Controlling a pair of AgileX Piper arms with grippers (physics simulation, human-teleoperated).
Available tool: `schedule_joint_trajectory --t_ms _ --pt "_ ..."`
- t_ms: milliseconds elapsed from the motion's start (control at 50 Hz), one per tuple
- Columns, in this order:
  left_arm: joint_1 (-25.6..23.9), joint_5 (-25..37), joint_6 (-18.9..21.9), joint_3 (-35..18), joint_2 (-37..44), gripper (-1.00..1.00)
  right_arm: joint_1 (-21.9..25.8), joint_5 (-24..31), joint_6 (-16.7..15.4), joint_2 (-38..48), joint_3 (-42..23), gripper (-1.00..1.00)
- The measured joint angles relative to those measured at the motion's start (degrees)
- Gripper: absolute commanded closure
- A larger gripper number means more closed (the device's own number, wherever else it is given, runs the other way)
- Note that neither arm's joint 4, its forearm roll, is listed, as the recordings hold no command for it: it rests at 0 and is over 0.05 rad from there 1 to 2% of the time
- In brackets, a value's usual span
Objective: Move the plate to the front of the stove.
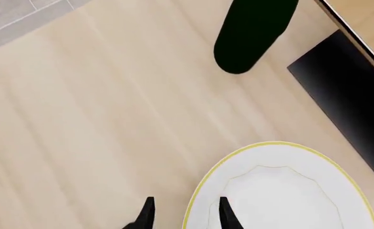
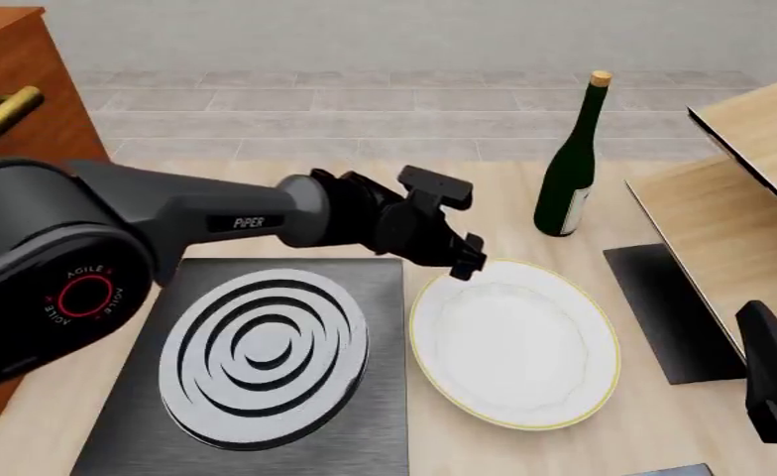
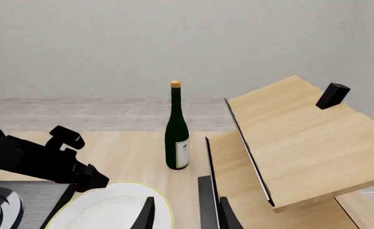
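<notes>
The plate, white with a thin yellow rim, lies flat on the table just right of the stove, a dark grey slab with silver burner rings. My left gripper is low over the plate's far left rim. In the left wrist view its fingers stand apart, one over the plate and one outside the rim, so the left gripper is open. The right gripper is open and empty, held back at the near right, with the plate ahead of it on one side.
A green wine bottle stands behind the plate. A plain dark slab lies right of the plate, under a tilted wooden shelf. A wooden cabinet rises at the far left. The right arm sits at the near right edge.
</notes>
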Motion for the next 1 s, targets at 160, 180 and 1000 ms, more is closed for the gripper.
schedule_joint_trajectory --t_ms 160,180,1000 --pt "-0.06 0.80 0.33 -1.21 1.43 -1.00 0.00 0.00 0.00 0.00 0.00 -1.00" --pt "-0.08 0.87 0.35 -1.34 1.61 -1.00 0.00 0.00 0.00 0.00 0.00 -1.00" --pt "-0.88 3.11 1.64 -5.05 6.21 -1.00 0.00 0.00 0.00 0.00 0.00 -1.00"
